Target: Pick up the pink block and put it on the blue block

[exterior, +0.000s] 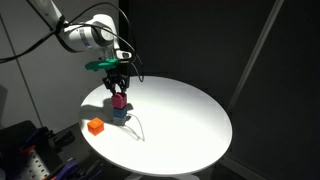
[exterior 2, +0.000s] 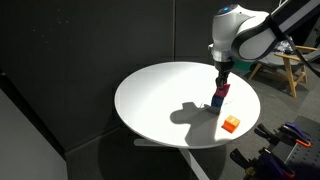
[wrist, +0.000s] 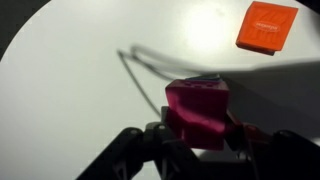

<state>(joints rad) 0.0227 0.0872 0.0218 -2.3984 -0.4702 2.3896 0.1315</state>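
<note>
My gripper (exterior: pixel 118 92) is shut on the pink block (exterior: pixel 119 99), a small magenta cube. In both exterior views the pink block (exterior 2: pixel 221 91) sits right on top of the blue block (exterior: pixel 120 113), which stands on the round white table (exterior: pixel 180 115). In the wrist view the pink block (wrist: pixel 197 112) fills the space between my two dark fingers (wrist: pixel 199 135). The blue block (exterior 2: pixel 217 102) is hidden under it there. The two blocks touch.
An orange cube (exterior: pixel 95 127) lies on the table near its edge, a short way from the stack; it also shows in the wrist view (wrist: pixel 267 26) and in an exterior view (exterior 2: pixel 231 124). A thin cable (wrist: pixel 140 70) lies on the table by the blocks. Dark curtains surround the table.
</note>
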